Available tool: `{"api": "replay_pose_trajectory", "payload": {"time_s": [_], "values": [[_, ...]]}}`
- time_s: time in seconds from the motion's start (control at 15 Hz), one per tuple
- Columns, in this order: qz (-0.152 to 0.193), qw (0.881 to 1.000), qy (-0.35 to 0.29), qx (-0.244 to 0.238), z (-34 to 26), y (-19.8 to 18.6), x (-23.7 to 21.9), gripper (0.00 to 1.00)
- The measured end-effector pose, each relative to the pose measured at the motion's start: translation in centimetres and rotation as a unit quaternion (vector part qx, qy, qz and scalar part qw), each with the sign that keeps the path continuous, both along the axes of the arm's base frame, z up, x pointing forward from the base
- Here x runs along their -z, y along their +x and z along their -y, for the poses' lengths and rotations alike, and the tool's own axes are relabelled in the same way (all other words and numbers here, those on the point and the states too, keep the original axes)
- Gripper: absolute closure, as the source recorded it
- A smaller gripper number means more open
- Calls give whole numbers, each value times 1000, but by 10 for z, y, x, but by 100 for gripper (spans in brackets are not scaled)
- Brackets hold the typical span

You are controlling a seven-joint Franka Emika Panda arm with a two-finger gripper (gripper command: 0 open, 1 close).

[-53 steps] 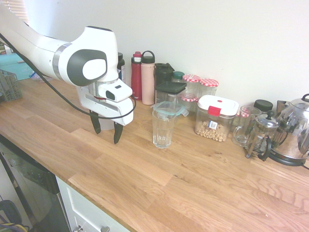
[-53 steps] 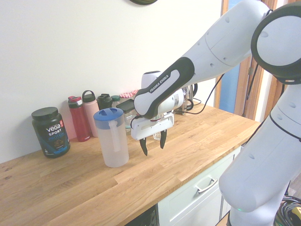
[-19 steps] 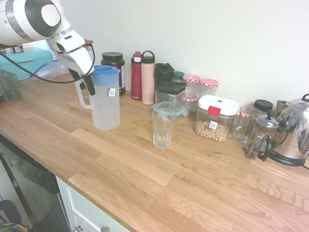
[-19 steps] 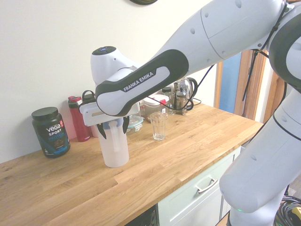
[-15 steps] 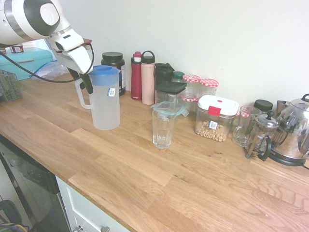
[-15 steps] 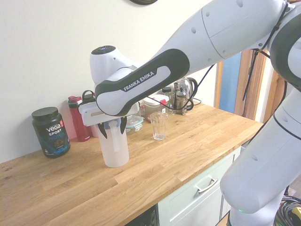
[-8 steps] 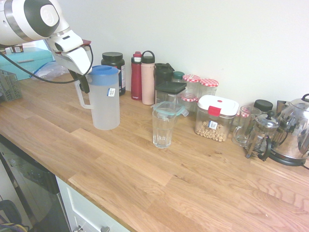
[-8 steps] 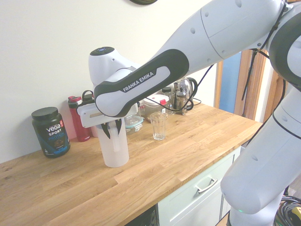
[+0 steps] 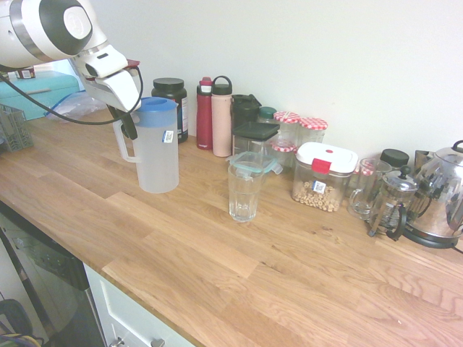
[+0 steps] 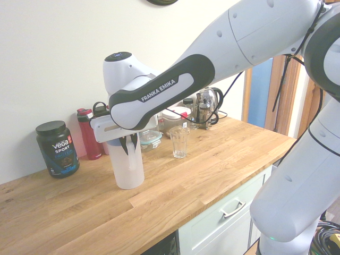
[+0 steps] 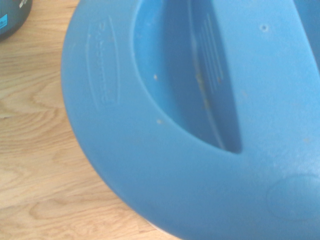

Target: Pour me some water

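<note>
A translucent white water pitcher [image 9: 158, 155] with a blue lid [image 9: 154, 108] stands on the wooden counter [image 9: 217, 253]. My gripper [image 9: 127, 127] comes down from above at its left side and is shut on the pitcher's handle [image 9: 119, 144]. From the other side, the gripper [image 10: 127, 146] grips the handle at the front of the pitcher [image 10: 129, 167]. The wrist view is filled by the blue lid [image 11: 200, 125] seen close up. An empty clear drinking glass [image 9: 244, 191] stands to the pitcher's right, apart from it, and shows again as the glass [image 10: 179, 142].
Along the wall stand a dark supplement tub [image 9: 171, 101], red and pink bottles [image 9: 213, 116], jars and food containers [image 9: 322, 177], a French press [image 9: 391, 206] and a kettle [image 9: 441, 195]. A dish rack [image 9: 13, 126] sits at far left. The counter's front edge runs close below.
The arm swung from near the glass over to the pitcher. In the last second the fingers closed on the handle; the pitcher has barely shifted.
</note>
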State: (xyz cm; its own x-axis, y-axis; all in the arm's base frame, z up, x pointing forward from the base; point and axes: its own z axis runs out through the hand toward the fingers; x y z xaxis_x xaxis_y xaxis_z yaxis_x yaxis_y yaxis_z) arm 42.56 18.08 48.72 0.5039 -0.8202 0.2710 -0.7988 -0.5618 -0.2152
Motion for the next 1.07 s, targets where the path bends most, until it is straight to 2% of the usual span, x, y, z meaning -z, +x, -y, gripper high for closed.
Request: {"api": "replay_pose_trajectory", "payload": {"time_s": [0.27, 0.4, 0.53, 0.73, 0.87, 1.07], "values": [[-1, 998, -17, -54, 17, -34, -37, 100], [-6, 994, -29, -101, 28, -65, -59, 100], [-25, 986, -39, -161, 45, -92, -77, 100], [-57, 965, -56, -249, 90, -119, -89, 100], [-59, 949, -55, -306, 130, -129, -90, 100], [-61, 917, -39, -393, 187, -147, -87, 100]]}}
